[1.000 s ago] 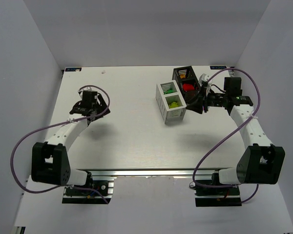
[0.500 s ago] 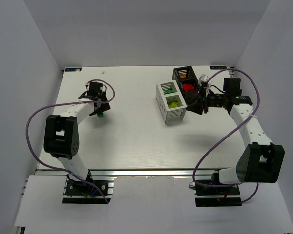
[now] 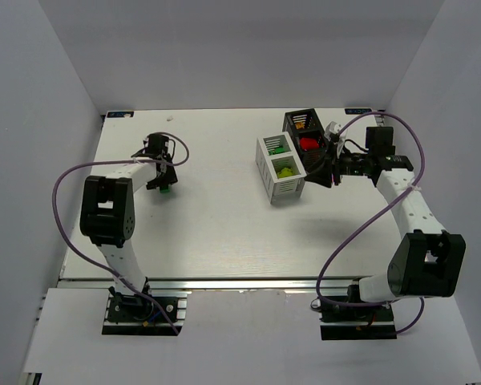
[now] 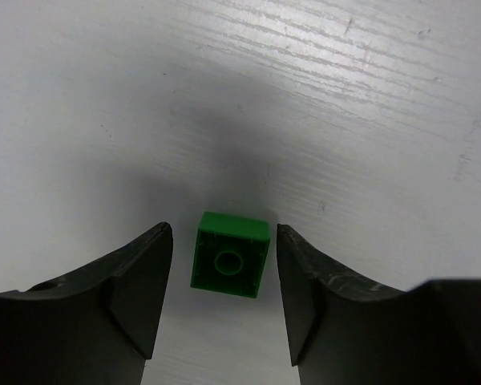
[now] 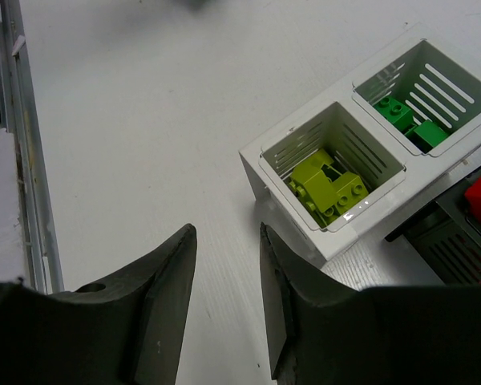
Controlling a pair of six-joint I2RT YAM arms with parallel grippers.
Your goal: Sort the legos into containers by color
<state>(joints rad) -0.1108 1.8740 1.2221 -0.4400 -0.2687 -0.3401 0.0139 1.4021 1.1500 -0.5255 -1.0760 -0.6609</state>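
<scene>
A green lego [image 4: 229,255] lies upside down on the table between the open fingers of my left gripper [image 4: 224,277], not touching either; it shows in the top view [image 3: 165,189] under the left gripper [image 3: 162,181]. The white container [image 3: 281,168] holds green legos [image 5: 409,124] in its far compartment and lime-yellow legos [image 5: 329,186] in its near one. The black container [image 3: 307,131] behind it holds red legos [image 3: 308,144] and orange ones [image 3: 302,123]. My right gripper [image 5: 227,269] is open and empty, beside the white container [image 5: 305,233].
The right arm [image 3: 401,184] reaches along the right side of both containers. A purple cable [image 3: 68,216] loops from the left arm. The table's metal rail [image 5: 24,160] runs along the left of the right wrist view.
My left arm has swung inward and lowered its gripper around the green lego at the table's left. The right arm has barely moved.
</scene>
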